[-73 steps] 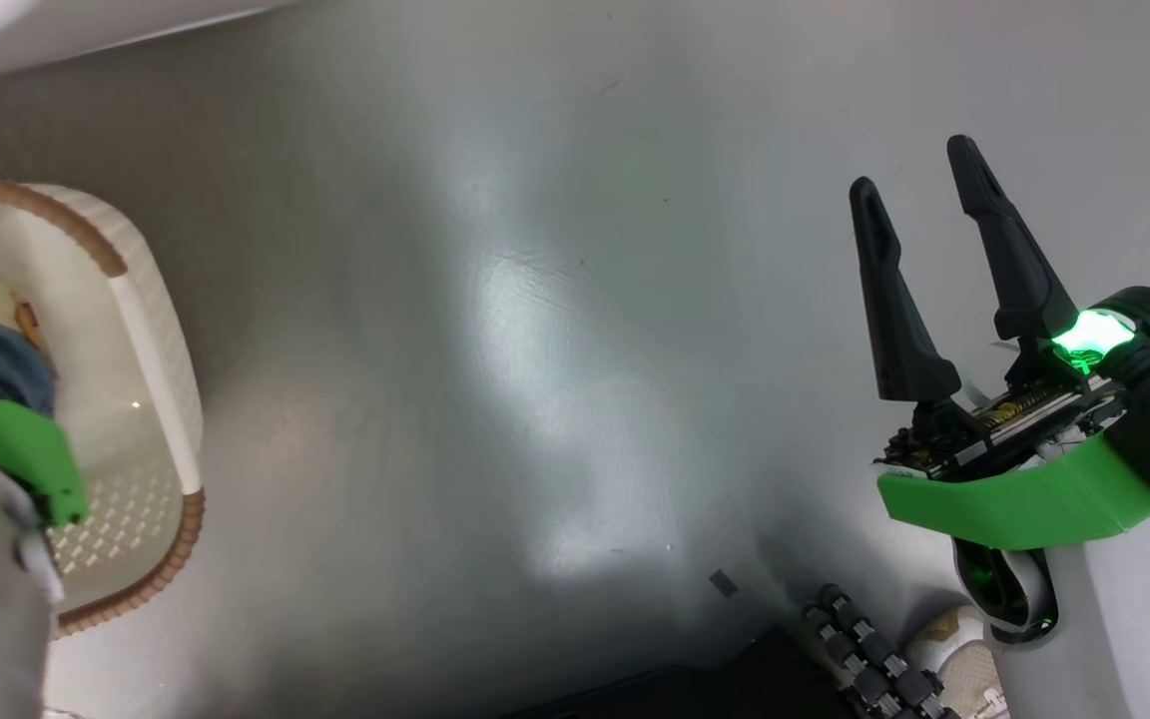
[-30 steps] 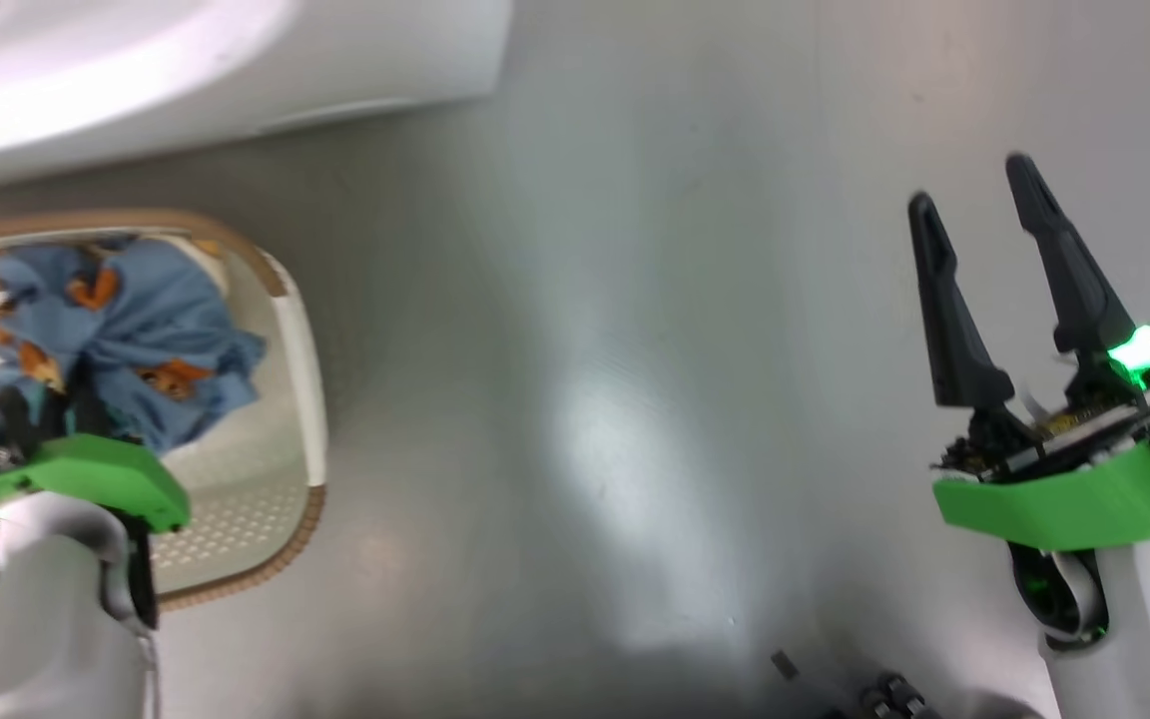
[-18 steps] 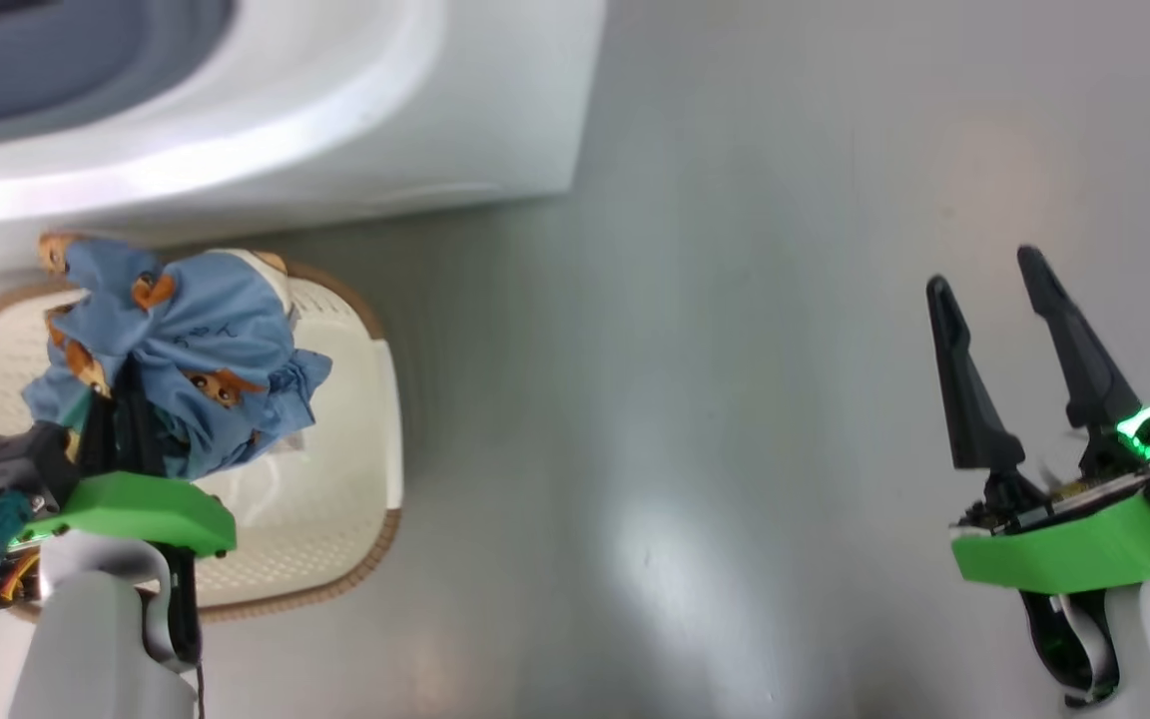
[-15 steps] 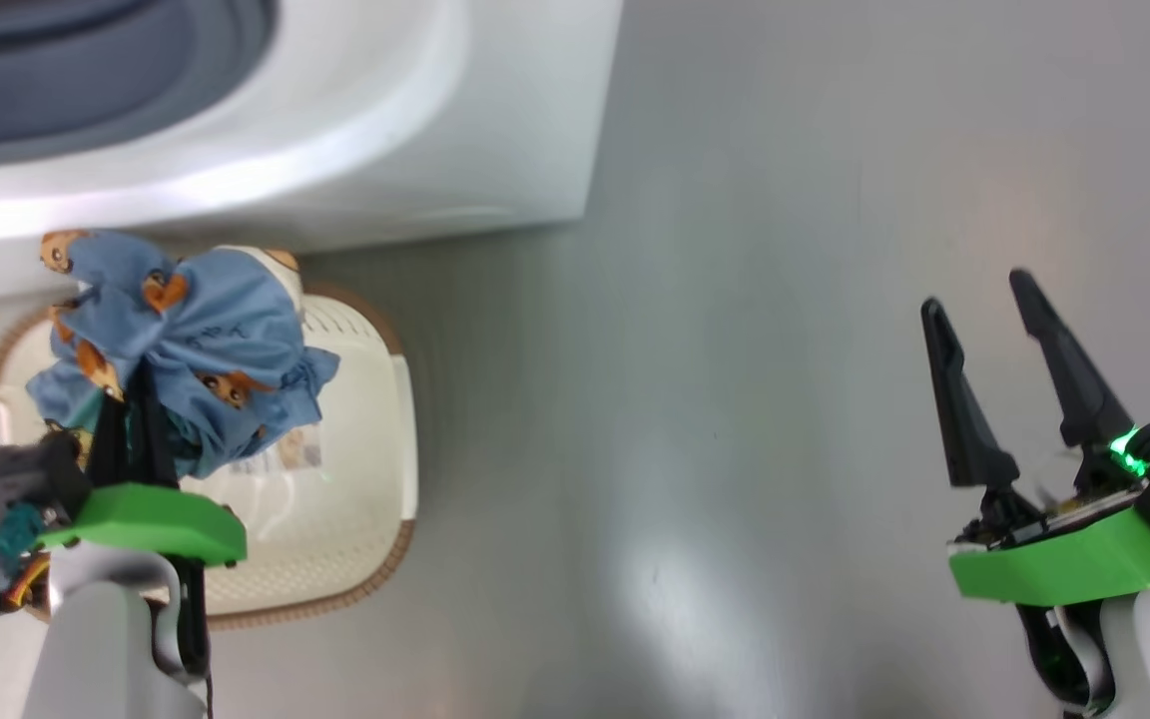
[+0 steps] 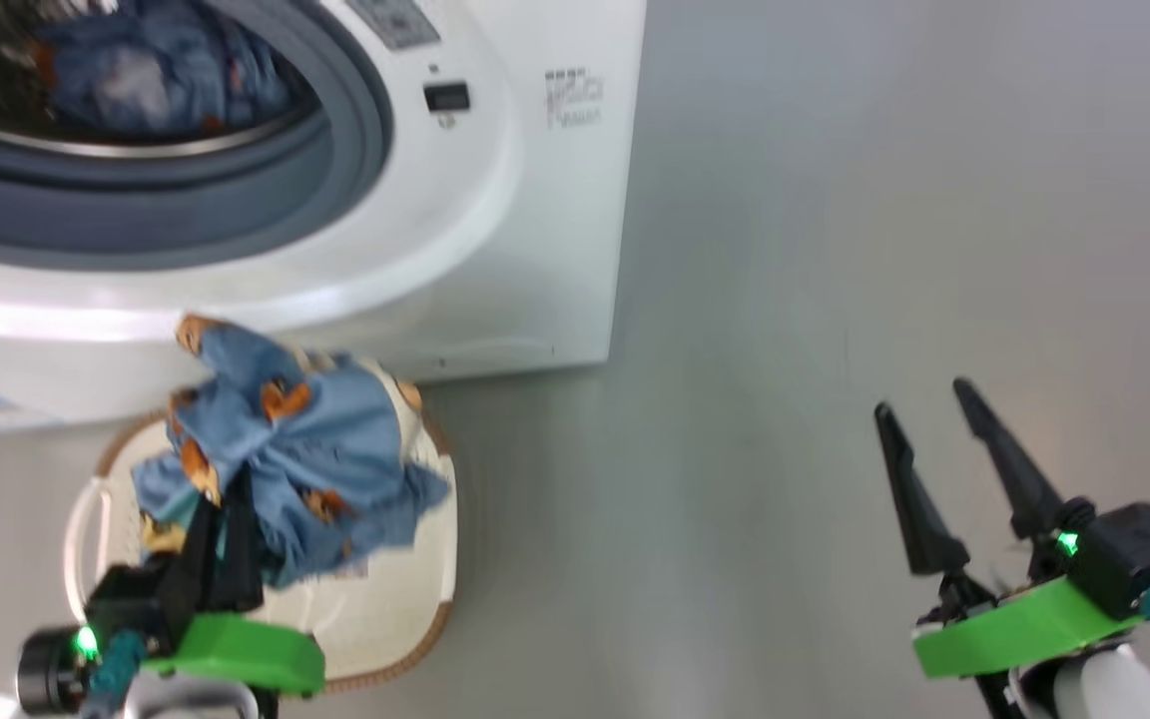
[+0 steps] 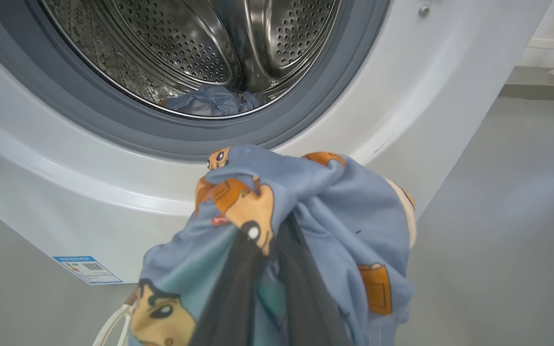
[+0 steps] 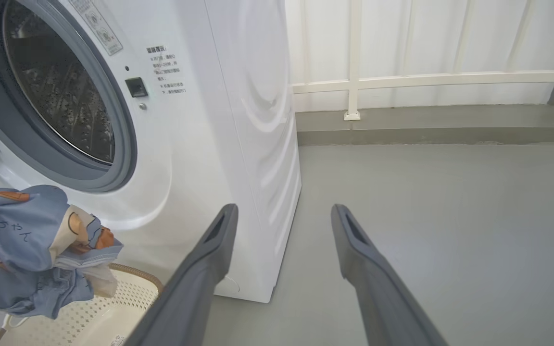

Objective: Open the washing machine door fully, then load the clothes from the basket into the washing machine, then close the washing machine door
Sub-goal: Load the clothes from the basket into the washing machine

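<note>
My left gripper (image 5: 221, 519) is shut on the clothes (image 5: 305, 459), a light blue bundle with orange cartoon faces, hanging just above the basket (image 5: 415, 599). The cream basket with its brown rim stands on the floor against the washing machine (image 5: 535, 200). In the left wrist view the bundle (image 6: 325, 202) hangs over my dark fingers (image 6: 238, 288), below the grey gasket (image 6: 128, 129). Another blue garment (image 6: 214, 101) lies in the steel drum. My right gripper (image 5: 924, 419) stands open and holds nothing, off to the right above the floor. The washing machine door is out of view.
Grey floor (image 7: 450, 216) spreads to the right of the machine. A white railing (image 7: 402, 79) and a low kerb run along the back. A blue label (image 6: 87, 270) sits low on the machine's front.
The head camera has tilted up, bringing the machine's opening into view. My left gripper has lifted the clothes out of the basket. The right gripper stays open.
</note>
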